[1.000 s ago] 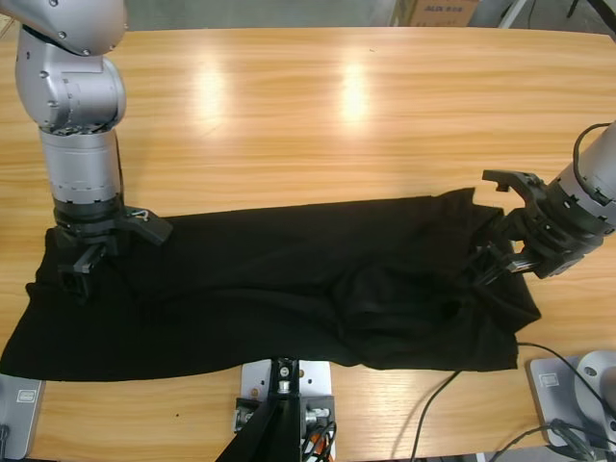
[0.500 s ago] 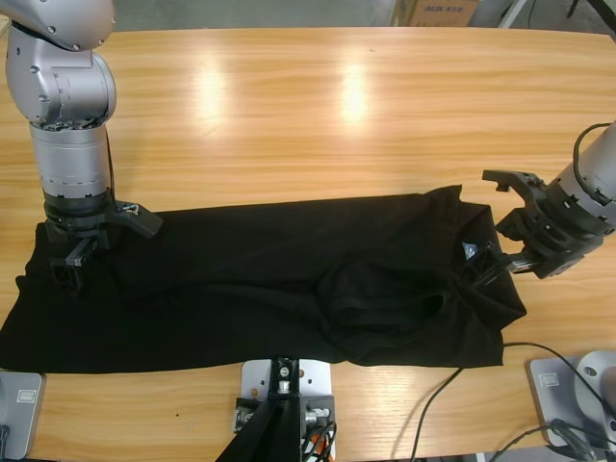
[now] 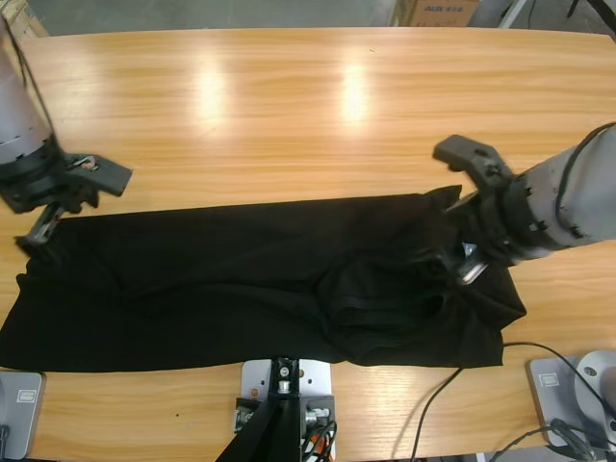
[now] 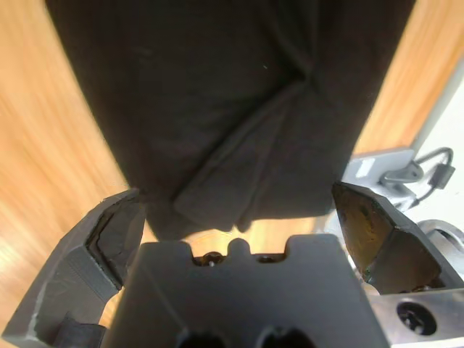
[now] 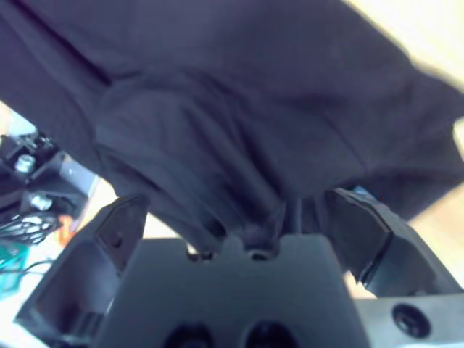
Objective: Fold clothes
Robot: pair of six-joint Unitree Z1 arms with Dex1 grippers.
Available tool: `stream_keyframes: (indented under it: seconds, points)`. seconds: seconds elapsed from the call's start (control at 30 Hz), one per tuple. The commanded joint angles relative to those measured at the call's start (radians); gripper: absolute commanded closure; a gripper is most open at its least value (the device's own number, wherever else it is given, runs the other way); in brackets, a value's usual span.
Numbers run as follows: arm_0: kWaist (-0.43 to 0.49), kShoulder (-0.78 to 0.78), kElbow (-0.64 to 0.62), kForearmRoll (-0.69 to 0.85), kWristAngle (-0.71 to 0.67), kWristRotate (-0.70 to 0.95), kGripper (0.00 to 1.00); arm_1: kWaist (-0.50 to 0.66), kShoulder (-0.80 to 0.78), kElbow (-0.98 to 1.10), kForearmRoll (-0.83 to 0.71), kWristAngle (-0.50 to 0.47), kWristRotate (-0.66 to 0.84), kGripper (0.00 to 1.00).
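Note:
The clothes are one black shirt (image 3: 250, 284), spread lengthwise along the near side of the wooden table (image 3: 289, 106), with a rumpled mound right of its middle. My left gripper (image 3: 75, 207) hovers open over the shirt's far left corner. In the left wrist view the left gripper (image 4: 243, 210) has wide jaws framing a creased shirt (image 4: 239, 109) edge, gripping nothing. My right gripper (image 3: 452, 210) is open above the shirt's right end. In the right wrist view the shirt (image 5: 217, 109) lies rumpled below the right gripper (image 5: 243, 210), clear of its spread jaws.
The far half of the table is bare wood with two light glares. A cardboard box (image 3: 433, 12) stands beyond the far edge at the right. A black cable (image 3: 448, 385) runs over the near right part of the table.
The left gripper has risen off the shirt's left end and moved left and away. The right gripper has moved left over the shirt's right end. The shirt slid left earlier and now lies still.

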Motion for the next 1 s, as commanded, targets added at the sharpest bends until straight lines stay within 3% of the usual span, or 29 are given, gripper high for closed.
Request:
stream_keyframes:
  seconds: [0.03, 0.2, 0.57, 0.67, 1.0]
  points:
    - [-0.007, -0.064, 0.079, -0.013, -0.03, -0.032, 0.0, 0.233, 0.076, 0.084, -0.206, -0.092, -0.123, 0.0]
    - [-0.022, -0.052, 0.056, -0.013, -0.031, -0.088, 0.0, 0.338, 0.138, 0.086, -0.236, -0.162, -0.27, 0.0]
    - [-0.029, -0.058, 0.07, -0.014, -0.022, -0.104, 0.0, 0.344, 0.339, 0.09, -0.313, -0.174, -0.483, 0.018]
    - [-0.029, -0.052, 0.069, -0.014, -0.022, -0.104, 0.0, 0.341, 0.366, 0.094, -0.308, -0.166, -0.471, 0.094]
    - [-0.032, -0.045, 0.068, -0.014, -0.022, -0.104, 0.0, 0.173, 0.413, 0.003, -0.166, -0.201, -0.467, 0.133]
